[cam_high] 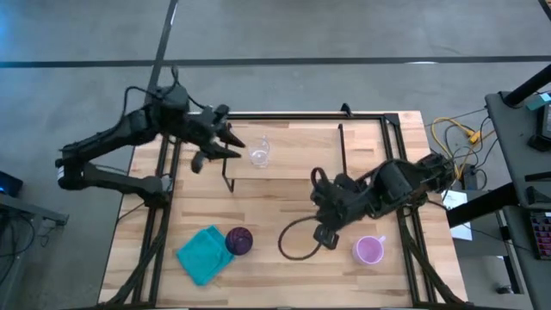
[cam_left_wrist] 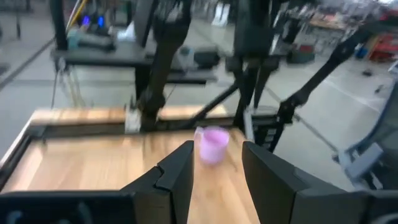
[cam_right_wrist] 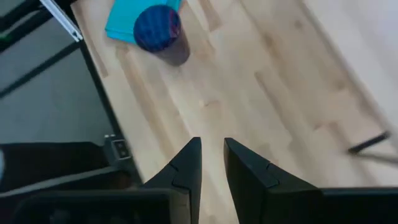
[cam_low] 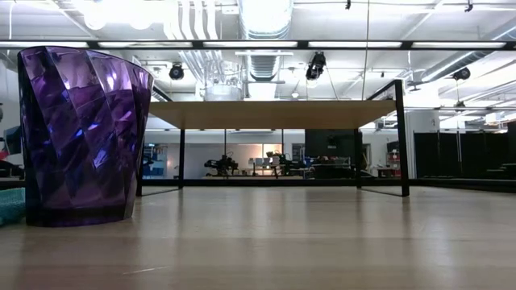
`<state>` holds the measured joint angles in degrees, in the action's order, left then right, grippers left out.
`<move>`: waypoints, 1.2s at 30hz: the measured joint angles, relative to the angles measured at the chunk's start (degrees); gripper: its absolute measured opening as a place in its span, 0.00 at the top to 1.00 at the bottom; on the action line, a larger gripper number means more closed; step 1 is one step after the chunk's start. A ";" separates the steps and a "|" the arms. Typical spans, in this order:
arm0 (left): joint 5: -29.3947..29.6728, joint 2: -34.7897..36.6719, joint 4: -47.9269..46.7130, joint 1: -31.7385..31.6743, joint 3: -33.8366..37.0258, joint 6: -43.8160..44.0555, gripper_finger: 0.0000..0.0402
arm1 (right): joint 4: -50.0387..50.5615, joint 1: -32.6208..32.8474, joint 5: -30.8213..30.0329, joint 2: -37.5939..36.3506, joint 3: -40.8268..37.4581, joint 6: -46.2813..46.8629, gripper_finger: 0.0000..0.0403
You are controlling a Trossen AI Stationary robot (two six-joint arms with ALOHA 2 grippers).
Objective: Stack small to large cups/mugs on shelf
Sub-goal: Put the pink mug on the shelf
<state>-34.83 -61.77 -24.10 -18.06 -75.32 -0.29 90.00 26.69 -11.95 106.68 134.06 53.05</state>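
Note:
The small clear glass point(cam_high: 259, 153) stands upright on the light-wood shelf point(cam_high: 297, 151), near its left end. My left gripper point(cam_high: 222, 148) hovers just left of the glass, open and empty; its wrist view point(cam_left_wrist: 216, 168) looks level across the table at the pink mug point(cam_left_wrist: 213, 144). The pink mug point(cam_high: 368, 250) stands on the table near the right front. The dark purple cup point(cam_high: 240, 240) stands on the table by the teal cloth point(cam_high: 205, 252). My right gripper point(cam_high: 327, 228) hangs over the table's middle front, its fingers point(cam_right_wrist: 211, 155) narrowly open, pointing down toward the purple cup point(cam_right_wrist: 160, 31).
In the low view the purple cup point(cam_low: 81, 137) stands close on the left, and the shelf point(cam_low: 274, 113) stands behind on thin black legs. A black cable loop point(cam_high: 297, 241) hangs from my right arm over the table between the purple cup and the pink mug. A black frame borders the tabletop point(cam_high: 284, 194).

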 joint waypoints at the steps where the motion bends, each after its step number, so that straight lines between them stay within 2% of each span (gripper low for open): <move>1: 1.02 -0.75 2.21 1.20 -0.09 0.74 0.69 | 0.01 0.55 0.27 0.20 -0.02 2.55 0.84; 9: 4.22 -7.81 4.75 5.13 -0.19 1.46 0.69 | -0.02 6.28 4.24 0.52 -3.12 24.12 0.84; 14: 5.03 -10.73 9.38 7.06 -0.26 1.60 0.69 | 0.04 10.58 5.29 0.52 -8.67 32.50 0.84; 19: 4.97 -11.12 10.62 8.02 -2.35 1.41 0.69 | 0.04 13.79 7.28 0.52 -16.54 42.31 0.84; 25: 4.98 -9.16 10.19 8.06 -2.79 1.40 0.69 | -0.09 16.39 12.36 0.51 -25.55 56.78 0.84; 29: 4.96 -7.67 10.41 8.06 -2.86 1.40 0.69 | -2.19 16.62 12.36 0.43 -28.92 58.57 0.84; 33: 4.96 -6.64 10.15 8.06 -2.86 1.40 0.69 | -5.20 16.53 12.54 0.44 -31.90 55.96 0.84; 36: 4.96 -5.93 10.19 8.06 -2.86 1.40 0.69 | -5.28 16.53 15.52 0.45 -34.55 57.54 0.84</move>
<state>-29.87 -67.70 -13.91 -10.00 -78.17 1.10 84.72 43.22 3.57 107.12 99.51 110.58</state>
